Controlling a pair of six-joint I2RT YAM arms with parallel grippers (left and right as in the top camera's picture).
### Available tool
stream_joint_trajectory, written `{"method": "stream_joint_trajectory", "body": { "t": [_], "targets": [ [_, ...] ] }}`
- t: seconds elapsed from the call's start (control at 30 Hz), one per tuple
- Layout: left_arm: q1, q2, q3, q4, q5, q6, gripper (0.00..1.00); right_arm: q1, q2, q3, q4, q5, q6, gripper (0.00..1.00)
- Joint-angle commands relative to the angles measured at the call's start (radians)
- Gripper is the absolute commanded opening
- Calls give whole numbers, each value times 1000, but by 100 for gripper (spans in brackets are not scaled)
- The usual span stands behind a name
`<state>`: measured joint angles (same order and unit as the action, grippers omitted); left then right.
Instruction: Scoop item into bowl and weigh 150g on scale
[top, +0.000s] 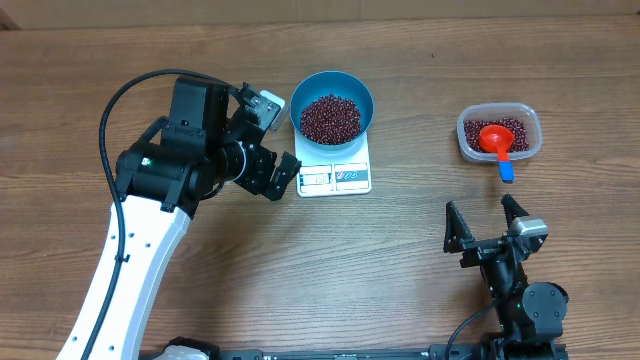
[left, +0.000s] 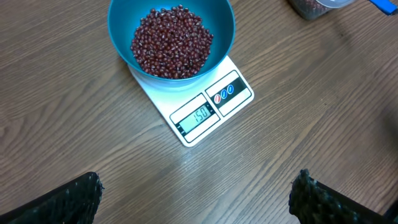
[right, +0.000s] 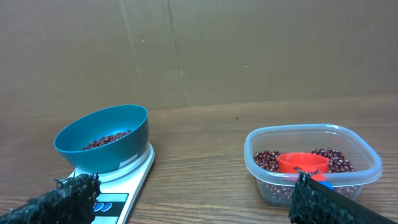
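A smooth round blue bowl (top: 298, 100) is sitting on the flat white scale (top: 335, 177), holding small oval red-brown beans (top: 330, 118). A clear plastic tub (top: 465, 135) is holding more beans and a red scoop (top: 494, 138). The left gripper (top: 278, 142) and right gripper (top: 481, 215) are gaping wide, empty.

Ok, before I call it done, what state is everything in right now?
beans: heaped in the bowl, with more left in the tub
bowl: upright on the scale
scale: on, reads 150
tub: uncovered, holding beans and the scoop
scoop: lying in the tub, blue handle sticking out over the rim
left tool: open, empty, beside the scale
right tool: open, empty
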<state>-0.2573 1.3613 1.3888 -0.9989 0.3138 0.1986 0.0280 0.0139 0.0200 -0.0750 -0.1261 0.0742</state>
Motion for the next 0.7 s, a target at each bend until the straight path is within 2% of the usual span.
{"method": "stream_joint_trajectory", "body": {
  "t": [0.0, 0.13, 0.37, 0.67],
  "targets": [
    [7, -58, -7, 6, -27, 13, 100, 5, -11, -12, 6, 6, 0, 100],
    [24, -171, -113, 128, -33, 11, 100, 5, -11, -12, 6, 6, 0, 100],
    [117, -482, -464, 520, -32, 11, 100, 5, -11, -12, 6, 6, 0, 100],
    [277, -864, -846, 761, -24, 11, 100, 5, -11, -12, 6, 6, 0, 100]
  ]
}}
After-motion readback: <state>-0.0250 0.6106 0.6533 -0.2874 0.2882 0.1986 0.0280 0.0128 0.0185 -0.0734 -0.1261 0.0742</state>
